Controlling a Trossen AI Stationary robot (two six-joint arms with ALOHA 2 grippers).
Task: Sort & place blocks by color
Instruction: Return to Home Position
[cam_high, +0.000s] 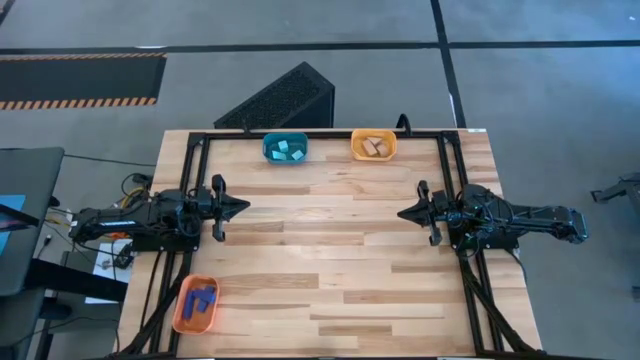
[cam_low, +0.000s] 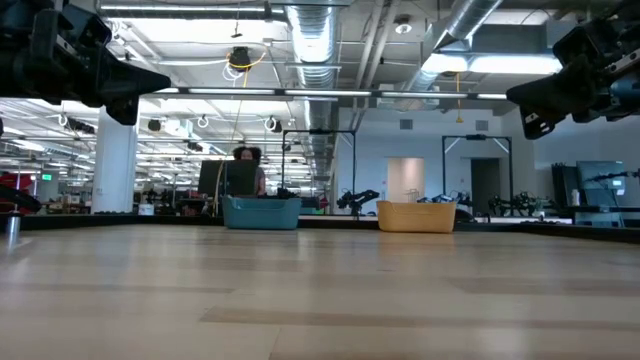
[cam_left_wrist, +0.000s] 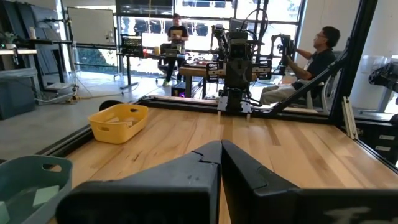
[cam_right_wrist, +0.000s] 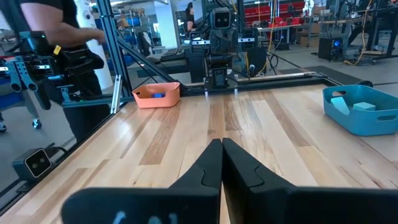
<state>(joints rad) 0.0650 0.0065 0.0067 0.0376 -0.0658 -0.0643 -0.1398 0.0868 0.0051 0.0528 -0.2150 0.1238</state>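
Observation:
Light cyan blocks (cam_high: 288, 150) lie in a teal tray (cam_high: 266, 150) at the table's far edge. Beside it, pale tan wood blocks (cam_high: 375, 147) lie in a yellow-orange tray (cam_high: 356, 147). Dark blue blocks (cam_high: 201, 299) lie in an orange tray (cam_high: 182, 318) at the near left corner. My left gripper (cam_high: 245, 207) is shut and hovers level at the table's left side. My right gripper (cam_high: 402, 213) is shut and hovers level at the right side. Both are empty, and their tips face each other across the bare wood.
A black frame (cam_high: 320, 133) runs along the table's far and side edges. A dark slatted box (cam_high: 280, 98) stands on the floor behind the table. People show in the room beyond the table, one seated (cam_left_wrist: 314, 62), one standing (cam_right_wrist: 56, 37).

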